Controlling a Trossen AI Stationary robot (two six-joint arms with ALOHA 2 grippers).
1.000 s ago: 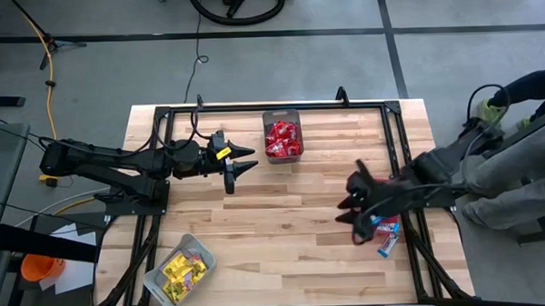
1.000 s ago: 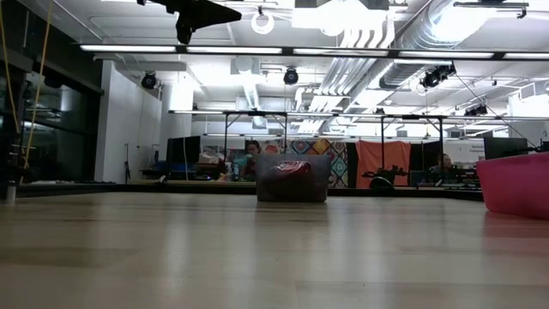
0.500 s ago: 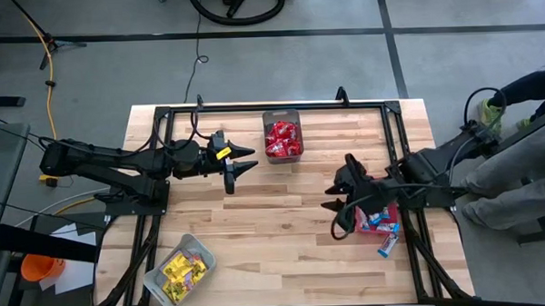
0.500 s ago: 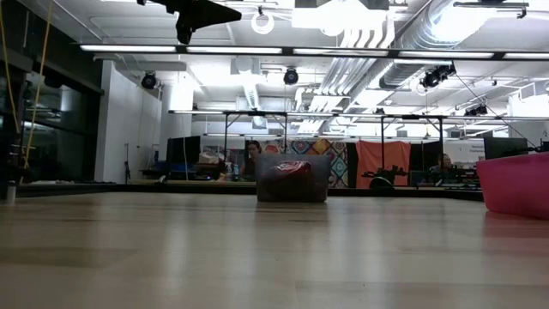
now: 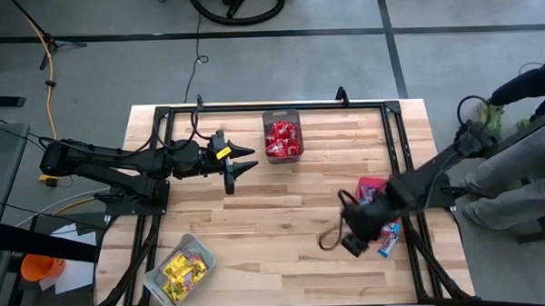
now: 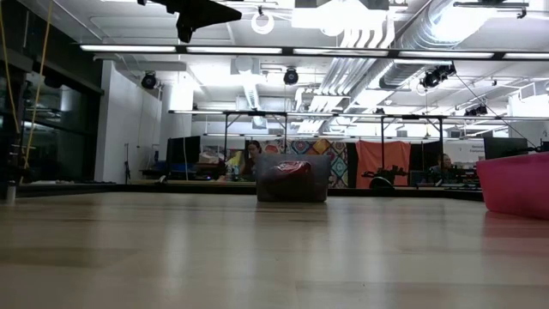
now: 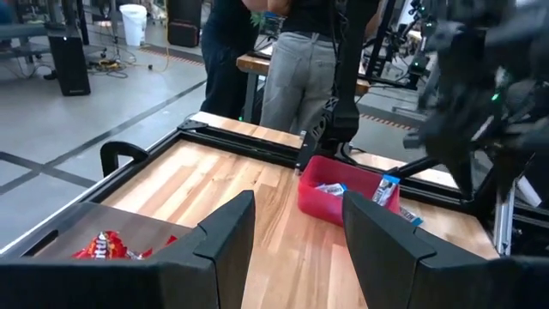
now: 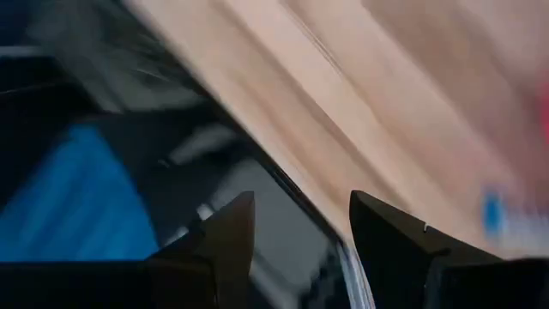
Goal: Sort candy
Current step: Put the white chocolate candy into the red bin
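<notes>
- The red candy (image 5: 282, 137) sits heaped in the dark mesh bin (image 5: 281, 114) at the table's far edge; from what I see that colour looks sorted.
- The yellow candy (image 5: 183, 269) fills the clear grey bin (image 5: 159, 282) at the near left corner, so I judge that colour done too.
- The blue-and-white candy (image 7: 329, 188) lies in the red bin (image 7: 322, 205) on my right side, as my left wrist view shows.
- One blue-and-white packet (image 5: 388, 247) lies on the wooden table (image 5: 275, 216) just beside the red bin, outside it. I take this as the piece left to sort.
- I see no other loose candy on the table, so I judge the task close to finished.
- My right gripper (image 5: 335, 240) is moving fast, well above the table just beside the red bin and near that stray packet; its fingers (image 8: 225, 249) stand apart with nothing between them.
- My left gripper (image 5: 239, 163) waits above the table next to the mesh bin, its fingers (image 7: 226, 233) spread and empty.
</notes>
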